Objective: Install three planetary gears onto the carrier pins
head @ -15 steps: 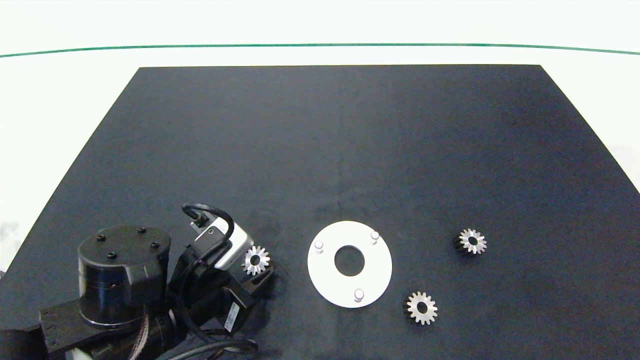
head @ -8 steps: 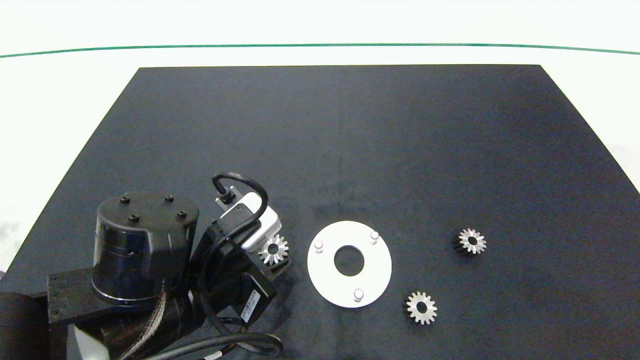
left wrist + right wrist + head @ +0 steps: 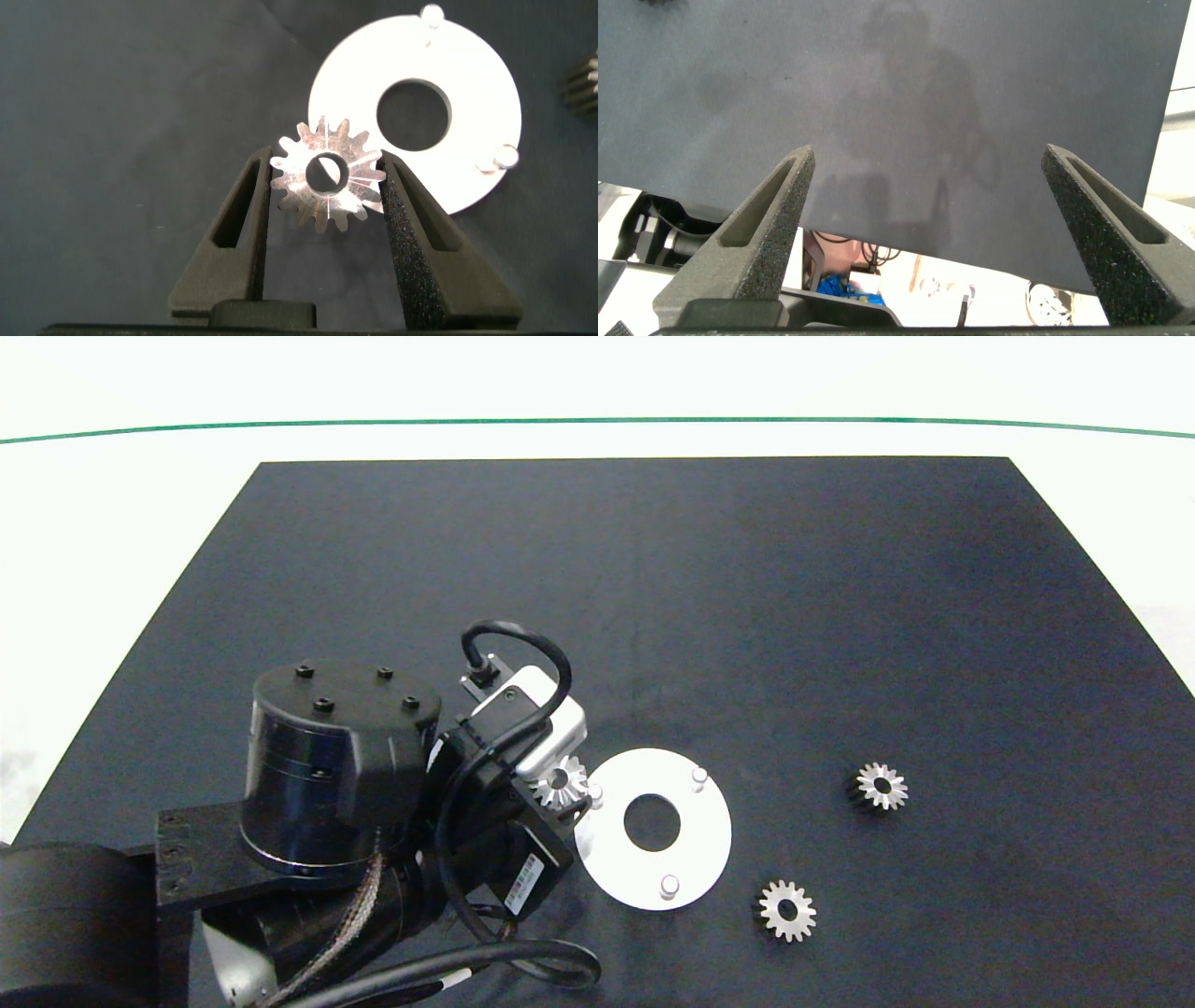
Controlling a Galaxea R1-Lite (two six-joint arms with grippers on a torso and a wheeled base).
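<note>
Left gripper [image 3: 327, 187], fingers clamped on 1 gear [image 3: 561, 783], now carried over from well left of the disc [image 3: 695, 835] to its left rim, just beside nearest pin [image 3: 596, 792]. Lowering onto pin probably next. 2 gears [image 3: 881, 786] [image 3: 787, 911] loose right of disc. Right gripper [image 3: 924, 233] spread wide w/ nothing held, off by mat edge.

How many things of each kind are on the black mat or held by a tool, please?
Silver gears: 3, one held in the left tool, two lying on the mat
White disc: 1
Pins on the disc: 3
Total: 7
</note>
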